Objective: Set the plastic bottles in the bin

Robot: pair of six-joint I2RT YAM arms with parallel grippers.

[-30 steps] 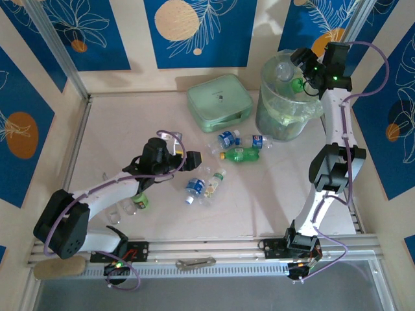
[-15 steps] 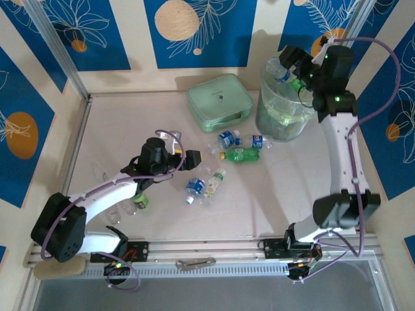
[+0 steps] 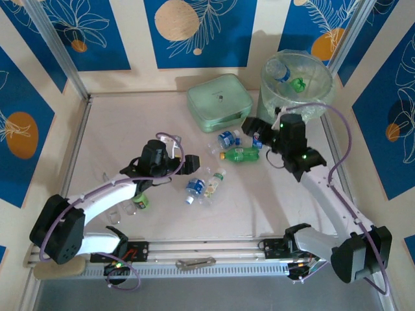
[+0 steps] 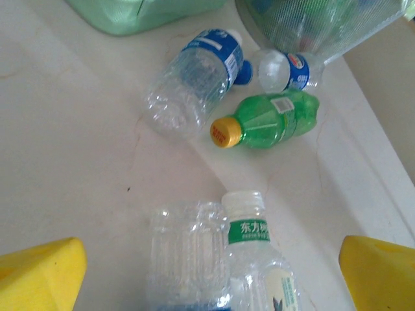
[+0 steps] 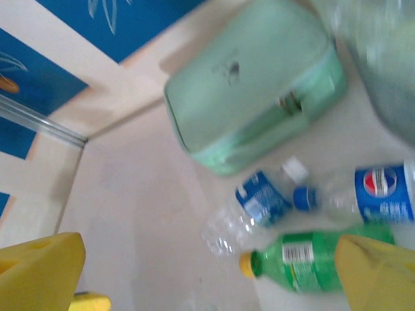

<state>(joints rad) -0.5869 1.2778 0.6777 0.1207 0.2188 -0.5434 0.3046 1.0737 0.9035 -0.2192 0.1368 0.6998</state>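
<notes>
Three bottles clustered near bin, more bottles at left

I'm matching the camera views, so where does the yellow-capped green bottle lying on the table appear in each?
Top external: green bottle right of centre, cap pointing left.
Left wrist: green bottle upper right of centre.
Right wrist: green bottle at the bottom edge, right of centre.
Shared landmark: mint-green case, beyond the bottle in all three.
</notes>
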